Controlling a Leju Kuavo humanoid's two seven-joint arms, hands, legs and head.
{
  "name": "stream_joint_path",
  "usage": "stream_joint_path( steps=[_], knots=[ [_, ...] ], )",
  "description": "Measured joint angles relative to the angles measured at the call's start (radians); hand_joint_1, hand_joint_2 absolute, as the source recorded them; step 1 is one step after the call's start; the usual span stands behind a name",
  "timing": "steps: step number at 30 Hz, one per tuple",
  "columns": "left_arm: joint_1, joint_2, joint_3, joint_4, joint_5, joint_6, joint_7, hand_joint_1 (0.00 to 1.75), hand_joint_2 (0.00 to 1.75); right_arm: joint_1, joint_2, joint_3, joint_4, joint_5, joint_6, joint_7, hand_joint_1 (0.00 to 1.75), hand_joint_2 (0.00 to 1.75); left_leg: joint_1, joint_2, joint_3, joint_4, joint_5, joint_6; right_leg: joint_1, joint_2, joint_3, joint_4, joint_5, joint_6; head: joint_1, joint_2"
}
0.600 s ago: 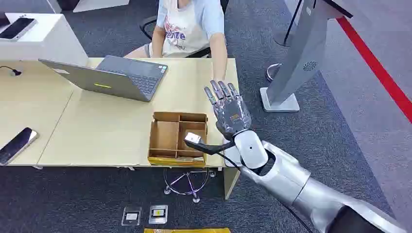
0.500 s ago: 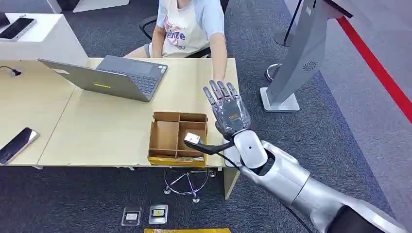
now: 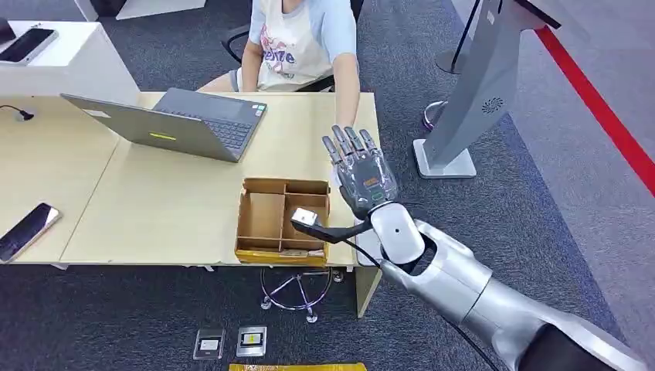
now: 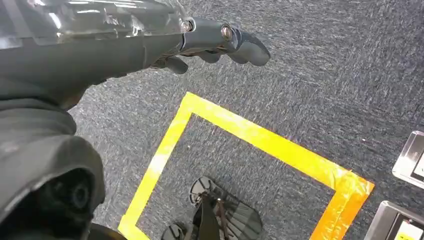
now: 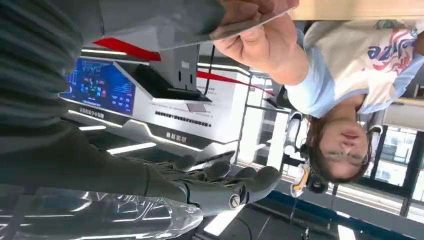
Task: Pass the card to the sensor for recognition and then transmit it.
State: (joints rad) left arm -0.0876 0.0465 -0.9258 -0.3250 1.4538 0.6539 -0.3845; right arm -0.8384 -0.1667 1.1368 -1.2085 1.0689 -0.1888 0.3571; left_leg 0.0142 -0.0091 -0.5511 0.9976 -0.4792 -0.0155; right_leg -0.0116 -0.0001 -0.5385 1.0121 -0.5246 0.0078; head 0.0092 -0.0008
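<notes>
laptop point(image 3: 181, 120) on table point(image 3: 154, 209) behind box point(image 3: 283, 219); phone point(image 3: 27, 230) far left; kiosk point(image 3: 479, 85) right.

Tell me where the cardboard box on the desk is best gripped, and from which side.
Likely pinch the right wall of the cardboard box from above: its top is open, its walls stand thin and upright, and the right hand hovers open beside that wall.
</notes>
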Motion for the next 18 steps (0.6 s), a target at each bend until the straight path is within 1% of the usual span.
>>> stream_joint_path(
  steps=[18],
  knots=[
    [0.000,-0.002,0.000,0.000,-0.002,0.000,0.007,0.00,0.00,0.000,0.001,0.000,0.014,-0.022,0.003,-0.001,1.75,1.75,0.000,0.000,0.000,0.000,0.000,0.000,0.000,0.000,0.000,0.000,0.000,0.000,0.000,0.000]
  ],
)
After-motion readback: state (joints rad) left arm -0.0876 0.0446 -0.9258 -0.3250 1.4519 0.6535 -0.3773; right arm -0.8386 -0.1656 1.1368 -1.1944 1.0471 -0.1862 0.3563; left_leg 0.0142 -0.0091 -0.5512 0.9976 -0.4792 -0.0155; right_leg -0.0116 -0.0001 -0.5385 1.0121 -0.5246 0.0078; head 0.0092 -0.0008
